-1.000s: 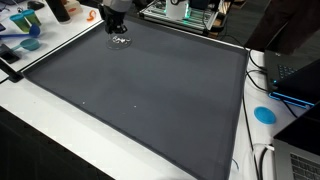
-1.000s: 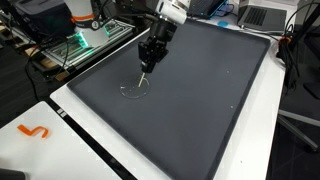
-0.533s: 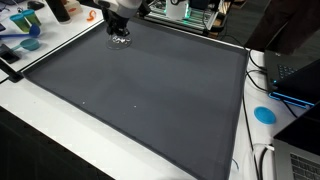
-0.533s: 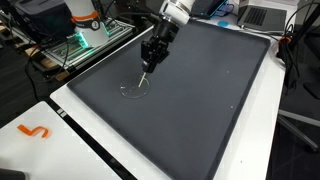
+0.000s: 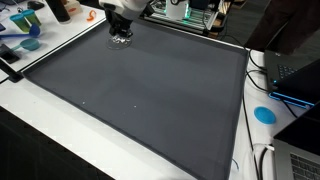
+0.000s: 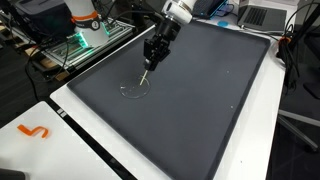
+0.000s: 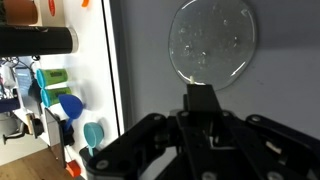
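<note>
The single gripper hangs over the far corner region of the dark mat, close to the mat's edge and pointing down at it. In the wrist view the gripper shows its fingers drawn together into one dark tip with no gap visible between them; an exterior view shows a thin pale stick held at the fingertips. The nearest other thing is a clear round disc, thin and transparent, lying flat on the mat. In the wrist view the joined fingertips sit just at the disc's near edge. In an exterior view the clear round disc lies just beside and below the gripper tip; actual contact between the two cannot be confirmed. In an exterior view the whole disc shows as a faint outline. The mat rests on a white table. An orange S-shaped piece lies on the table well apart from the gripper. A blue round pad lies on the table beyond the mat's opposite side. In the wrist view, blue and teal cups stand beside the mat on the white surface.
</note>
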Available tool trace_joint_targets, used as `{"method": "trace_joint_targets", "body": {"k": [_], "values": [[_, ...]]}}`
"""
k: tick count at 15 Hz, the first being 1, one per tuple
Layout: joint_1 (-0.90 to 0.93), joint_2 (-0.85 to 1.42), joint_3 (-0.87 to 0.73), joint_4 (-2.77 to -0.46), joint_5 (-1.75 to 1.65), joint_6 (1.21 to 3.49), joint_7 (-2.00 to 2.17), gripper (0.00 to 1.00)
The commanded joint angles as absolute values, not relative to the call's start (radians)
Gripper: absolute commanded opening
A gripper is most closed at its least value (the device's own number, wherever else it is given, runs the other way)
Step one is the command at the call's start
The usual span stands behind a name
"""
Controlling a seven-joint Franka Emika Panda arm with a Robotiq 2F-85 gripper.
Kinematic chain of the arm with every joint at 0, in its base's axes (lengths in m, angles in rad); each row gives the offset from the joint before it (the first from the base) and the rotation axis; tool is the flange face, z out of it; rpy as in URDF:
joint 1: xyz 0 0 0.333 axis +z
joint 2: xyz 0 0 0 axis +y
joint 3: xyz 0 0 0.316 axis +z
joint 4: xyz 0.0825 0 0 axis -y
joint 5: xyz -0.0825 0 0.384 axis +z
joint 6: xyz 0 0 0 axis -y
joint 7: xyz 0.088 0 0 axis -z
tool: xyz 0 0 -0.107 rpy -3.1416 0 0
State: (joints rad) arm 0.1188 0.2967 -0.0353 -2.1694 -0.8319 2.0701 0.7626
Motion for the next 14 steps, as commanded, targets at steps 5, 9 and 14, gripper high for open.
{"method": "trace_joint_targets", "body": {"k": [5,9,14], "values": [[0.112,0.302,-0.025,-2.156,-0.851,2.065,0.723,0.04],[0.106,0.299,-0.025,-2.147,-0.839,2.072,0.691,0.04],[0.096,0.299,-0.024,-2.135,-0.818,2.078,0.642,0.04]]}}
